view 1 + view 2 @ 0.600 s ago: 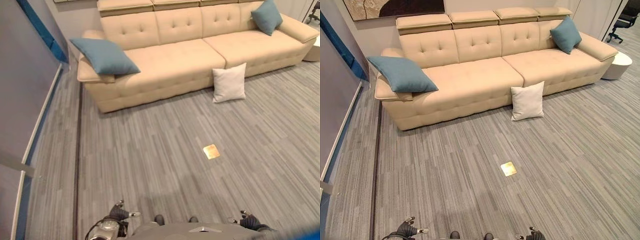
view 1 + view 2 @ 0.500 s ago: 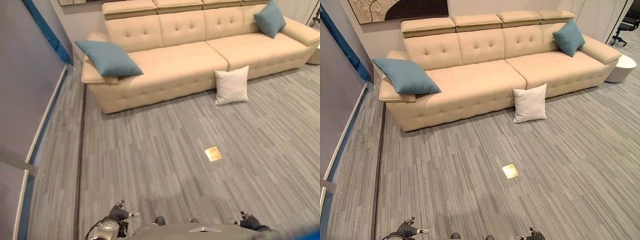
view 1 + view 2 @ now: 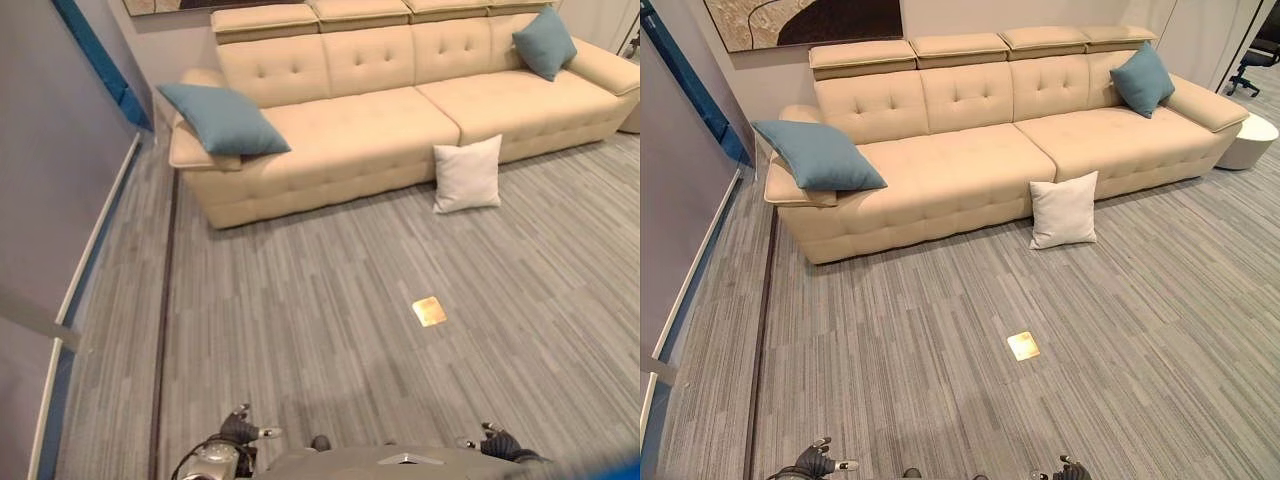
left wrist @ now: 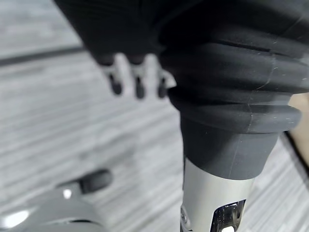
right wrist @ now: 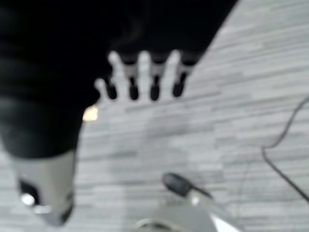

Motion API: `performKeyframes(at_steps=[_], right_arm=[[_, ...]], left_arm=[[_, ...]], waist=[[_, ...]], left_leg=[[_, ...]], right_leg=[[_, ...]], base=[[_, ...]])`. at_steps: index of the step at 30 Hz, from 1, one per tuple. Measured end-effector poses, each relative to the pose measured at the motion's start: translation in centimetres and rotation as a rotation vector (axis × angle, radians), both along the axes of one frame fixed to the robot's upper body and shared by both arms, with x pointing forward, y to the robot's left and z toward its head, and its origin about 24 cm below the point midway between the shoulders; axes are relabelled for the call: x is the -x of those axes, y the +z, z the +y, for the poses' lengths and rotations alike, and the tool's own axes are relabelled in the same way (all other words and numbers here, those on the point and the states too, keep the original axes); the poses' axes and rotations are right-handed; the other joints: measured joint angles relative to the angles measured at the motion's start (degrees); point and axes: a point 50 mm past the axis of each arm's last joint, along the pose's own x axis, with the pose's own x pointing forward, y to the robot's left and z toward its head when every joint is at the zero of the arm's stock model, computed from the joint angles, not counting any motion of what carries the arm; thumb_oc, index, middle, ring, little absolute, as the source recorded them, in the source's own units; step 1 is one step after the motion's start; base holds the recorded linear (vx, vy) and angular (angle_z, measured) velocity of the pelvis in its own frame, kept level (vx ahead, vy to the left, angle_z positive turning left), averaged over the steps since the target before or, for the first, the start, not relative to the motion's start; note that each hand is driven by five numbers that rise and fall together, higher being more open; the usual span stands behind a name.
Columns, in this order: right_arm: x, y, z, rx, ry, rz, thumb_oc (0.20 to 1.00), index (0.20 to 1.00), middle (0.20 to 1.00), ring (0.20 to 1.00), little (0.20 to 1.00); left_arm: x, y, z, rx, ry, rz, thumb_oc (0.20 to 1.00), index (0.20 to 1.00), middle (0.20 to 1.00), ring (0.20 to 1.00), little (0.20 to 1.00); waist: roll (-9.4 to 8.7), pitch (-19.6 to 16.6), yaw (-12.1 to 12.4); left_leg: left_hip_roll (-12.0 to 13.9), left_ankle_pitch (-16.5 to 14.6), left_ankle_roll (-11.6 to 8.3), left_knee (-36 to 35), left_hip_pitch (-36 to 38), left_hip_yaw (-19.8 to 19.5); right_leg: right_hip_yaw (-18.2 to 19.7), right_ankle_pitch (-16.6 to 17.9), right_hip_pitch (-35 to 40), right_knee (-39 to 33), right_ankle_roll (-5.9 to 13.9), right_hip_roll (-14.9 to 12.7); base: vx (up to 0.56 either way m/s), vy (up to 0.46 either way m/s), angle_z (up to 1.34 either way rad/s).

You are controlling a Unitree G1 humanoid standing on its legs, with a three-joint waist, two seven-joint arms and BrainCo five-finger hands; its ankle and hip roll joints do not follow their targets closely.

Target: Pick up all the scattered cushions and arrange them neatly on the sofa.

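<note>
Nearest, at the bottom edge of the eye views, the left hand [image 3: 240,432] and the right hand [image 3: 495,442] hang low at the robot's sides, each with fingers straight and relaxed and nothing in them; the wrist views show only grey floor [image 3: 940,340] past the fingertips. A little further out a small brass floor plate [image 3: 1023,346] sits in the planks. Beyond it the white cushion [image 3: 1063,211] stands on the floor, leaning against the front of the sofa [image 3: 970,160], well apart from both hands. That is the one piece visibly left to collect. On the sofa, a blue cushion [image 3: 818,155] lies over the left armrest, overhanging and untidy, and a second blue cushion [image 3: 1142,80] leans in the far right corner. By my reckoning the task has barely begun.
</note>
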Motion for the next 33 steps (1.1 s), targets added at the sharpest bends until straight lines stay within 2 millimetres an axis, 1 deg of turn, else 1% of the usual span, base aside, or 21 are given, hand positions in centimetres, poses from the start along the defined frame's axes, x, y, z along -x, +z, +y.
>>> performKeyframes(at_steps=[2, 4, 6, 10, 12, 13, 14, 15, 17, 19, 21, 22, 23, 24, 25, 26, 27, 29, 30, 31, 33], right_arm=[[-0.8, 0.2, 0.1, -0.001, 0.003, -0.021, 1.000, 1.000, 1.000, 1.000, 1.000], [-1.7, 0.4, -0.2, 0.003, -0.013, -0.046, 1.000, 1.000, 1.000, 1.000, 1.000], [-2.4, 0.6, -0.3, 0.001, -0.027, -0.067, 1.000, 1.000, 1.000, 1.000, 1.000], [-3.6, 0.8, 0.2, -0.010, -0.024, -0.092, 1.000, 1.000, 1.000, 1.000, 1.000], [-3.8, 0.8, 0.6, -0.018, 0.000, -0.088, 1.000, 1.000, 1.000, 1.000, 1.000], [-4.3, 0.9, 0.9, -0.021, 0.018, -0.100, 1.000, 1.000, 1.000, 1.000, 1.000], [-4.7, 1.0, 0.9, -0.022, 0.025, -0.112, 1.000, 1.000, 1.000, 1.000, 1.000], [-5.8, 1.4, 1.5, -0.034, 0.052, -0.147, 1.000, 1.000, 1.000, 1.000, 1.000], [-6.2, 1.6, 1.6, -0.039, 0.058, -0.164, 1.000, 1.000, 1.000, 1.000, 1.000], [-6.9, 1.8, 1.8, -0.043, 0.071, -0.181, 1.000, 1.000, 1.000, 1.000, 1.000], [-4.8, 1.1, 1.6, -0.042, 0.058, -0.122, 1.000, 1.000, 1.000, 1.000, 1.000], [-3.4, 0.6, 1.0, -0.028, 0.034, -0.074, 1.000, 1.000, 1.000, 1.000, 1.000], [-3.6, 0.7, 0.7, -0.022, 0.017, -0.079, 1.000, 1.000, 1.000, 1.000, 1.000], [-3.6, 0.8, 0.6, -0.022, 0.013, -0.081, 1.000, 1.000, 1.000, 1.000, 1.000], [-3.0, 0.6, 0.5, -0.024, 0.007, -0.072, 1.000, 1.000, 1.000, 1.000, 1.000], [-2.4, 0.4, 0.5, -0.019, 0.014, -0.051, 1.000, 1.000, 1.000, 1.000, 1.000], [-2.5, 0.4, 0.5, -0.015, 0.021, -0.041, 1.000, 1.000, 1.000, 1.000, 1.000], [-3.4, 0.6, 0.5, -0.010, 0.036, -0.064, 1.000, 1.000, 1.000, 1.000, 1.000], [-3.5, 0.7, 0.5, -0.011, 0.037, -0.067, 1.000, 1.000, 1.000, 1.000, 1.000], [-3.8, 0.7, 0.8, -0.013, 0.054, -0.066, 1.000, 1.000, 1.000, 1.000, 1.000], [-3.2, 0.4, 0.9, -0.014, 0.054, -0.043, 1.000, 1.000, 1.000, 1.000, 1.000]], left_arm=[[-0.8, 0.2, -0.1, 0.000, -0.006, -0.018, 1.000, 1.000, 1.000, 1.000, 1.000], [-3.9, 1.0, -0.6, 0.007, -0.032, -0.091, 1.000, 1.000, 1.000, 1.000, 1.000], [-4.3, 0.9, -1.1, 0.021, -0.033, -0.091, 1.000, 1.000, 1.000, 1.000, 1.000], [-2.1, 0.2, -0.7, 0.016, -0.005, -0.025, 1.000, 1.000, 1.000, 1.000, 1.000], [-3.4, 0.8, 0.1, -0.005, -0.007, -0.058, 1.000, 1.000, 1.000, 1.000, 1.000], [-3.8, 1.2, 1.0, -0.030, -0.007, -0.068, 1.000, 1.000, 1.000, 1.000, 1.000], [-3.9, 1.2, 1.3, -0.035, -0.002, -0.071, 1.000, 1.000, 1.000, 1.000, 1.000], [-4.4, 1.5, 1.6, -0.043, 0.005, -0.086, 1.000, 1.000, 1.000, 1.000, 1.000], [-5.1, 1.6, 1.1, -0.034, -0.003, -0.097, 1.000, 1.000, 1.000, 1.000, 1.000], [-5.0, 1.2, -0.2, 0.001, 0.002, -0.088, 1.000, 1.000, 1.000, 1.000, 1.000], [-4.4, 0.8, -1.0, 0.022, -0.007, -0.073, 1.000, 1.000, 1.000, 1.000, 1.000], [-3.9, 0.6, -1.5, 0.035, -0.007, -0.062, 1.000, 1.000, 1.000, 1.000, 1.000], [-3.1, 0.2, -1.9, 0.049, 0.004, -0.042, 1.000, 1.000, 1.000, 1.000, 1.000], [-3.2, 0.2, -2.1, 0.056, 0.007, -0.047, 1.000, 1.000, 1.000, 1.000, 1.000], [-4.0, 0.5, -2.4, 0.063, 0.002, -0.072, 1.000, 1.000, 1.000, 1.000, 1.000], [-4.8, 0.7, -2.5, 0.066, -0.008, -0.094, 1.000, 1.000, 1.000, 1.000, 1.000], [-4.7, 0.7, -2.4, 0.075, 0.003, -0.095, 1.000, 1.000, 1.000, 1.000, 1.000], [-5.3, 1.1, -1.7, 0.062, 0.007, -0.119, 1.000, 1.000, 1.000, 1.000, 1.000], [-5.5, 1.2, -1.6, 0.058, 0.003, -0.123, 1.000, 1.000, 1.000, 1.000, 1.000], [-5.3, 1.2, -1.4, 0.053, 0.001, -0.120, 1.000, 1.000, 1.000, 1.000, 1.000], [-5.5, 1.3, -1.4, 0.053, 0.002, -0.122, 1.000, 1.000, 1.000, 1.000, 1.000]], waist=[[-0.24, 1.3, 0.8], [-0.83, 5.2, 1.1], [-2.35, 7.0, 1.2], [-1.33, 7.1, 1.3], [-0.95, 7.6, 1.1], [-2.17, 8.7, 1.1], [-2.34, 8.9, 1.0], [-2.50, 8.9, 0.9], [-3.23, 9.0, 0.4], [-2.63, 9.2, -1.2], [-1.97, 8.1, -3.2], [-0.71, 6.7, -2.8], [0.37, 5.8, -2.3], [-0.29, 5.7, -2.2], [-3.50, 5.4, -1.7], [-4.18, 5.3, -0.6], [-4.59, 5.0, 0.3], [-5.17, 4.6, 0.4], [-5.08, 4.7, 0.5], [-4.66, 4.7, 0.5], [-4.46, 5.1, 0.1]], left_leg=[[-0.1, 1.1, -1.16, 1.7, -3.2, -1.5], [-0.6, 1.8, -5.29, 3.9, -8.6, -1.4], [0.8, 0.7, -3.81, 6.4, -10.0, 6.1], [0.0, 0.3, 1.34, -0.1, -3.8, 5.8], [-1.7, -0.6, 4.46, 0.3, -3.2, 5.7], [-2.9, -1.3, 5.78, 0.4, -1.3, 5.7], [-3.2, -2.1, 6.11, 0.3, -0.3, 5.4], [-3.1, -3.5, 5.74, 0.3, 0.6, 3.9], [-4.0, -4.8, 4.88, 0.3, 1.4, 2.6], [-4.5, -8.4, 4.09, 0.3, 4.7, -0.4], [-4.6, -10.8, 3.87, 0.5, 9.0, -5.2], [-3.5, -12.2, 2.49, 1.6, 12.6, -5.9], [-2.4, -12.2, 0.23, 8.4, 11.0, -5.6], [-2.5, -12.1, -2.41, 16.5, 7.9, -5.3], [-2.0, -5.3, -10.44, 44.4, -5.6, -1.3], [0.3, -3.8, -10.26, 51.6, -11.0, 2.2], [1.3, -5.8, -8.85, 50.2, -12.6, 4.5], [3.7, -6.3, -6.65, 31.4, -17.3, 6.2], [3.8, -5.2, -6.23, 24.6, -17.3, 5.8], [4.4, -0.9, -6.23, 11.1, -18.0, 6.1], [4.9, 3.3, -5.76, 4.0, -18.2, 7.5]], right_leg=[[-1.3, 0.0, -1.9, 0.2, 0.00, 0.0], [-6.6, 0.9, -4.1, 0.0, -1.41, -1.0], [-9.7, -0.1, -5.0, 0.1, -2.03, -2.5], [-8.0, -1.6, -4.7, 4.2, 2.25, -3.9], [-4.3, -5.8, -16.1, 29.2, 5.79, -9.5], [-0.5, -3.6, -23.0, 44.6, 9.18, -12.5], [1.1, -4.2, -24.7, 46.9, 10.07, -12.5], [6.0, -5.8, -25.3, 40.3, 9.42, -8.2], [6.4, -4.9, -26.9, 29.9, 7.49, -5.0], [7.0, 0.6, -27.7, 9.7, 5.45, -0.1], [5.8, 2.2, -25.0, 9.4, 4.55, -0.1], [5.5, 8.1, -22.5, 10.5, -1.25, 0.7], [4.8, 6.4, -18.7, 8.5, -2.71, 1.3], [4.0, 5.8, -15.9, 7.0, -3.23, 0.6], [1.9, 4.1, -12.0, 5.4, -5.48, -1.4], [1.4, 3.5, -10.6, 4.2, -5.38, -1.6], [1.5, 3.4, -10.0, 4.0, -5.60, -1.6], [1.0, 1.6, -4.8, 0.1, -4.00, 0.9], [1.0, 1.0, -4.1, -0.2, -3.71, 1.5], [1.1, -1.1, -2.7, -0.2, -2.78, 2.6], [0.7, -1.8, -1.1, -0.1, -2.70, 4.0]], base=[[-0.14, -0.018, 0.45], [-0.03, 0.031, 1.17], [0.16, 0.136, 1.01], [0.14, 0.233, -0.11], [0.19, 0.281, 0.15], [0.32, 0.226, 0.22], [0.24, 0.070, 0.16], [0.27, 0.002, 0.25], [0.39, -0.052, 0.40], [0.55, -0.114, 0.75], [0.39, -0.110, 1.30], [0.48, -0.246, 1.14], [0.46, -0.322, 0.63], [0.33, -0.299, 0.96], [0.19, -0.162, 0.90], [0.19, -0.067, 0.67], [0.33, -0.038, 0.01], [0.47, -0.012, -0.12], [0.39, 0.030, -0.12], [0.27, 0.025, -0.06], [0.28, 0.055, -0.06]])
